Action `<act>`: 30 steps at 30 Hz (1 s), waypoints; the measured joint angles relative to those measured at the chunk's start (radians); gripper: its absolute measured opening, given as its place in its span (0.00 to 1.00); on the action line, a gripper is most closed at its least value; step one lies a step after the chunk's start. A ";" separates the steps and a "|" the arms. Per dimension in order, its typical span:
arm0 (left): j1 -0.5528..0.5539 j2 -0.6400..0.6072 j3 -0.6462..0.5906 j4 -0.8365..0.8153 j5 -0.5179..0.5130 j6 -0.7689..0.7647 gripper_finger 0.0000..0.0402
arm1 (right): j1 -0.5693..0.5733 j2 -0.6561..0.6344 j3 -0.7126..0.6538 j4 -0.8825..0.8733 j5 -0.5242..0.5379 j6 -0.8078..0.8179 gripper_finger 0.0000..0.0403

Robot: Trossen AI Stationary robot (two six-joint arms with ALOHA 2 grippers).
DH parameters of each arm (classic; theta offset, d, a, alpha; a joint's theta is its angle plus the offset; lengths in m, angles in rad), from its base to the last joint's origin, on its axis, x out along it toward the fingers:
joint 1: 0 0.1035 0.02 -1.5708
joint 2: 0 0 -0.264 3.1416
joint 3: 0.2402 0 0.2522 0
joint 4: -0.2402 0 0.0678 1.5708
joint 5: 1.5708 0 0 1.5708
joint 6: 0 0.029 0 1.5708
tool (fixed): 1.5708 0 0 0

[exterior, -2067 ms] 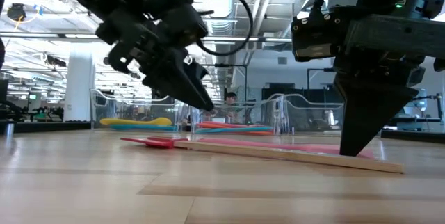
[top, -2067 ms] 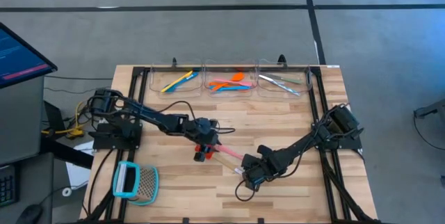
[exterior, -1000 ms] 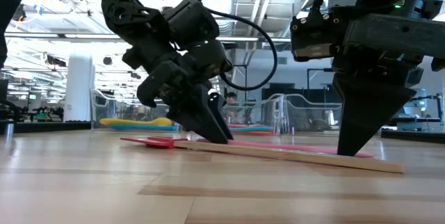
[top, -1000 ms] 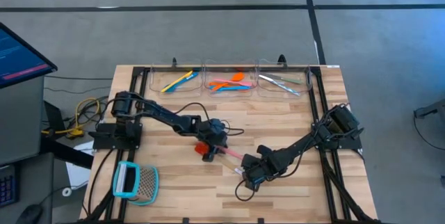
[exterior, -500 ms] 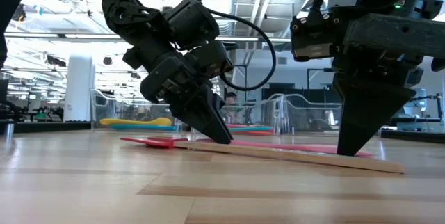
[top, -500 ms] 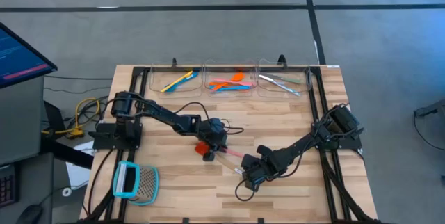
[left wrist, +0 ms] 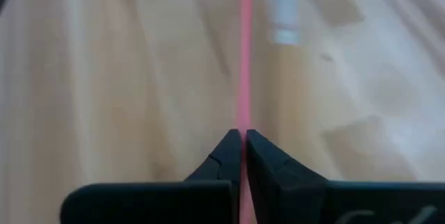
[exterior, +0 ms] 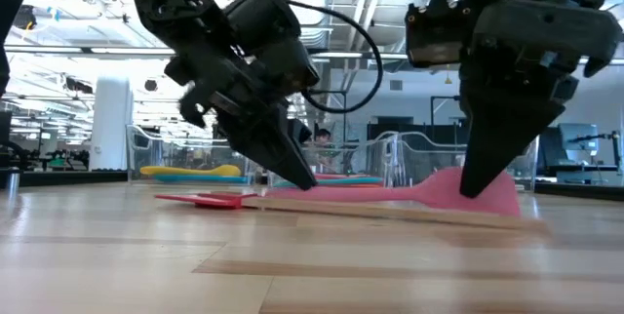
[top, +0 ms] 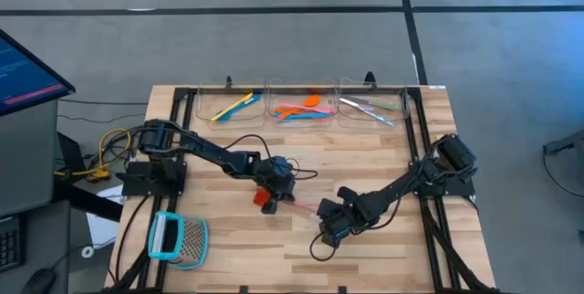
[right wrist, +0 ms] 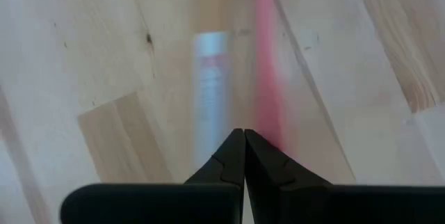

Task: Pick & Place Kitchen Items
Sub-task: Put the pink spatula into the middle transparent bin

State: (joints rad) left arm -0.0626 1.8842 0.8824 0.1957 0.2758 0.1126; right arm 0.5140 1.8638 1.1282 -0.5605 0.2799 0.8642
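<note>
Careful: your left tool point(left wrist: 243, 140) is clamped on the thin pink spatula point(exterior: 390, 194), so it may twist loose while the right tool point(exterior: 480, 182), pinched together, holds up its far end.

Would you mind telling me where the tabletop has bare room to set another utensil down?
Bare wood lies between the teal-framed mesh tool and the right claw, and between the clear bins and the arms. The middle is crowded: the left claw is shut on the pink spatula, beside the red-headed spatula.
</note>
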 joint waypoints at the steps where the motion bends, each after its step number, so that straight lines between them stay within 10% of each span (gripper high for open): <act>1: -0.002 -0.009 -0.001 -0.006 0.005 0.005 0.01 | 0.000 -0.001 0.000 -0.003 0.002 0.000 0.00; 30: -0.026 0.022 0.004 0.008 -0.076 0.018 0.00 | 0.001 -0.012 0.002 -0.012 0.008 -0.036 0.00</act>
State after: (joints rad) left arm -0.0883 1.9064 0.8864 0.2039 0.1993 0.1307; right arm 0.5148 1.8519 1.1306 -0.5722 0.2882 0.8280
